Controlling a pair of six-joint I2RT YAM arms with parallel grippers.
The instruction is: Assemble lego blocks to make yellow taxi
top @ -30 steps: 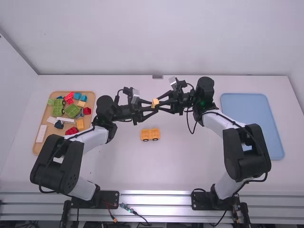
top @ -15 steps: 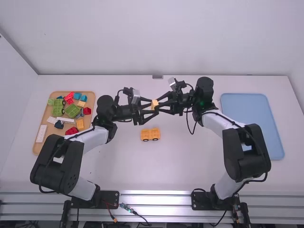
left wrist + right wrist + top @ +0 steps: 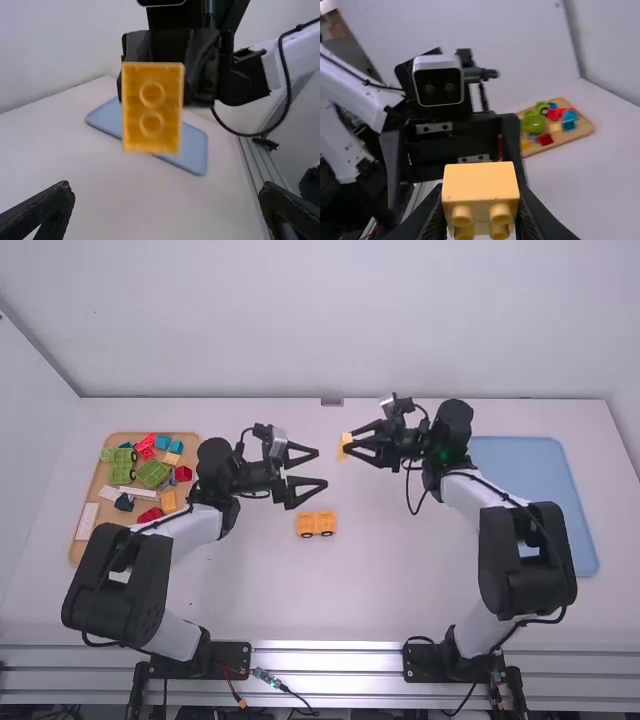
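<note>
Your left gripper (image 3: 322,468) has just let go: half a second ago both grippers met at the yellow block (image 3: 480,181), and now the two have drawn apart. The left fingers are spread wide and empty, above and just beyond the wheeled base (image 3: 316,523). Your right gripper (image 3: 352,445) has its fingers clenched on the block, in the air beyond the base and a little to its right. The base itself rests on the bench (image 3: 300,590) where it was.

For you, that means the right arm alone now has the block, and the taxi's upper part looks unfinished. I'd judge the next move is to bring the block back over the base, turn it studs up and press it down squarely; a tilted grip could leave it crooked or push the base away.

The block is smooth, shiny plastic, boxy, with four round studs at one end. The base is a deeper orange-yellow, low and oblong, its small dark wheels on the side nearest you. Well to the left of the base, a tan tray (image 3: 98,478) holds chunky coloured bricks; well to its right lies a flat blue tray (image 3: 530,480) with rounded corners.
</note>
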